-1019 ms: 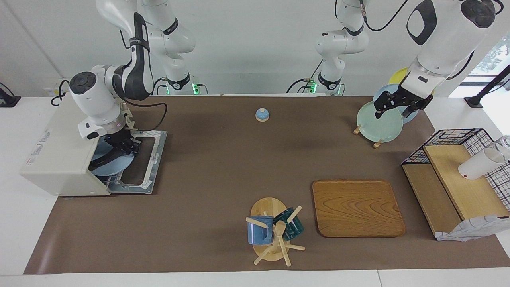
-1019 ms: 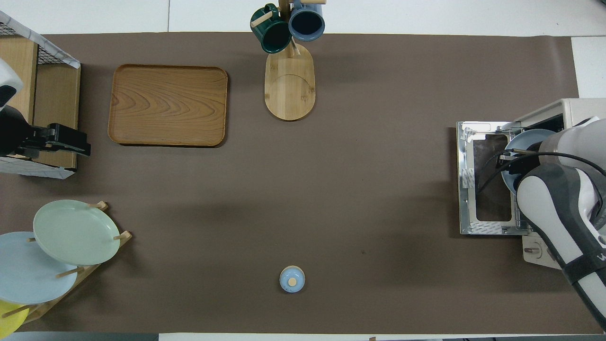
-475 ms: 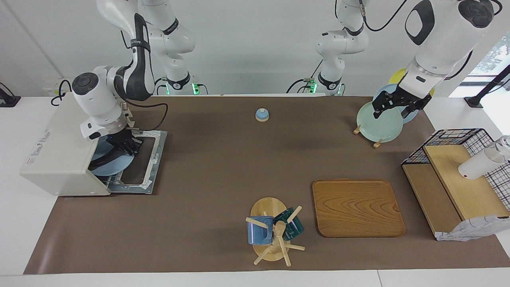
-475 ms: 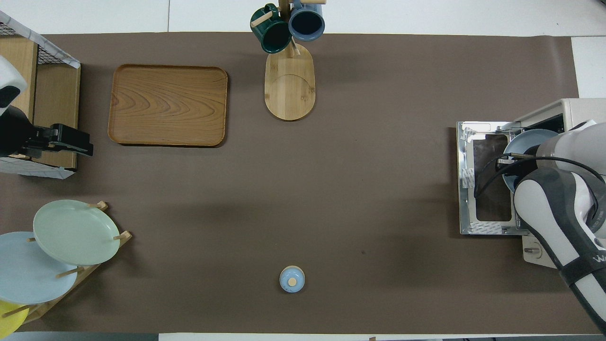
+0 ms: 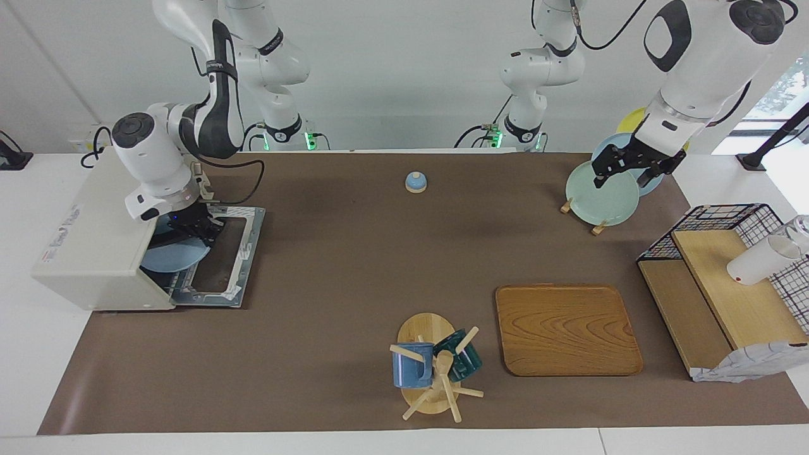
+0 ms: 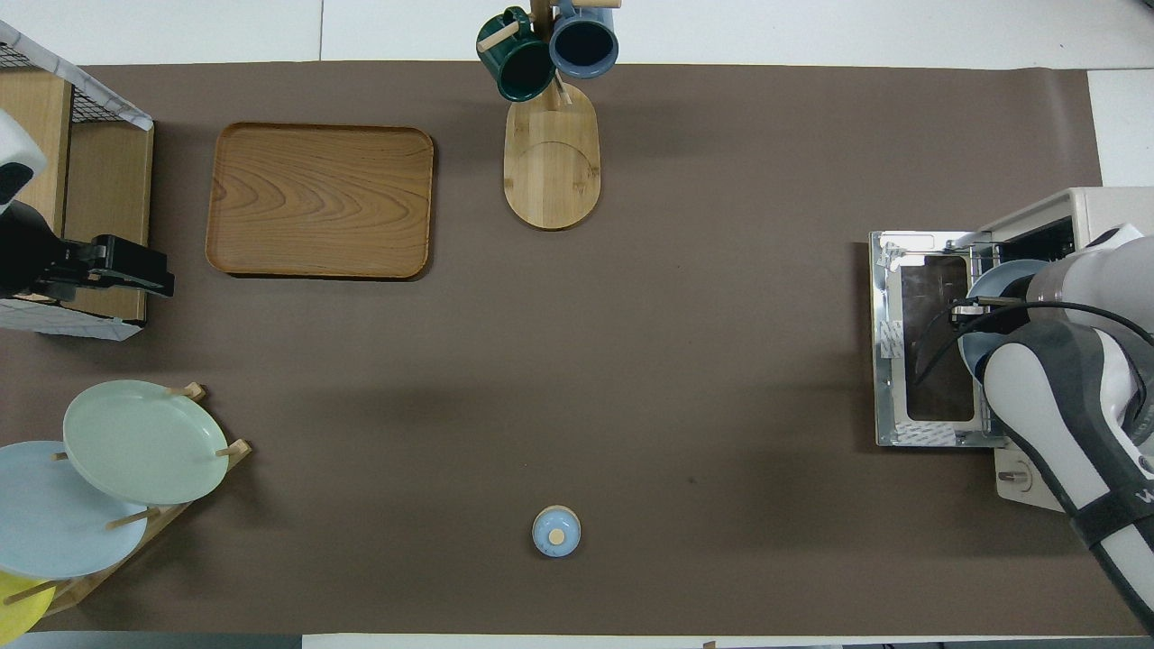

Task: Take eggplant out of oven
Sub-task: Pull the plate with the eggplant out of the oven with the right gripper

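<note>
A cream-white toaster oven (image 5: 95, 243) sits at the right arm's end of a brown-covered table (image 5: 354, 265), with its glass door (image 5: 222, 256) folded down flat onto the tabletop. The right arm bends down over the oven's open front, and the right gripper (image 5: 193, 229) is at the mouth of the oven, over the rim of a pale blue plate (image 5: 169, 258) that pokes partway out of the opening. A dark shape lies on the plate under the gripper, but I cannot make out whether it is the eggplant, which I cannot pick out for certain, and I cannot tell whether the claw is spread or pressed together. At the left arm's end, the left gripper (image 5: 622, 169) hangs in the air near a rack of standing plates (image 5: 597, 193), its fingers spread apart and holding nothing; this arm is waiting. A wooden tray (image 5: 565, 328) lies farther from the robots than the plate rack, beside a wooden mug tree (image 5: 433, 366) carrying two mugs. A small blue bell (image 5: 415, 182) sits close to the robots near the middle of the table.
</note>
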Controlling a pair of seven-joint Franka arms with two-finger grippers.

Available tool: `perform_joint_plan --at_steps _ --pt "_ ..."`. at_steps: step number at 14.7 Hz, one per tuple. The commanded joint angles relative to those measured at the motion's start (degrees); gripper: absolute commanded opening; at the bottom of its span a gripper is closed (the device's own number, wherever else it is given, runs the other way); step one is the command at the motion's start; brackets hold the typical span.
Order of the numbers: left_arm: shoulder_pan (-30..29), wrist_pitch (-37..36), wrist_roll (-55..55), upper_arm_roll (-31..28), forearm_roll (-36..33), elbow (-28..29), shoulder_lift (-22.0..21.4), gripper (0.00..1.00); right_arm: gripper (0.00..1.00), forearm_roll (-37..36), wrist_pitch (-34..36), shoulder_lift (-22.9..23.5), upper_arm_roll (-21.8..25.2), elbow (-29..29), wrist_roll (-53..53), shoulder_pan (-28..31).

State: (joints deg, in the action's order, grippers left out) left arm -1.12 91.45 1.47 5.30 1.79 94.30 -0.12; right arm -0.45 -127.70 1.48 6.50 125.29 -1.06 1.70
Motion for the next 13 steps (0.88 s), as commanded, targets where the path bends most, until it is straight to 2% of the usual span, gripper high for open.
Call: perform_joint_plan --at_steps 1,3,6,8,13 --pt "-0.6 0.2 0.3 0.2 -0.5 1.0 -1.2 1.00 0.00 -2.6 -0.5 -0.4 -0.3 1.0 -2.5 0.8" --pt "-0.6 0.3 0.3 0.2 -0.5 1.0 -1.2 1.00 0.00 -4.6 1.0 -0.1 -0.6 -0.2 -2.5 -0.2" --pt "-0.7 0.6 0.3 0.2 -0.5 1.0 -1.2 1.00 0.00 -5.9 7.3 1.2 -0.6 -5.7 -2.1 -5.5" --pt "-1.0 0.7 0.5 0.2 -0.5 1.1 -1.2 1.00 0.00 -7.0 9.1 1.8 -0.6 -7.8 -0.7 -9.9" --pt "-2.3 1.1 0.6 0.2 -0.5 1.1 -1.2 1.00 0.00 -10.1 15.2 2.6 -0.7 -12.8 10.8 -23.1"
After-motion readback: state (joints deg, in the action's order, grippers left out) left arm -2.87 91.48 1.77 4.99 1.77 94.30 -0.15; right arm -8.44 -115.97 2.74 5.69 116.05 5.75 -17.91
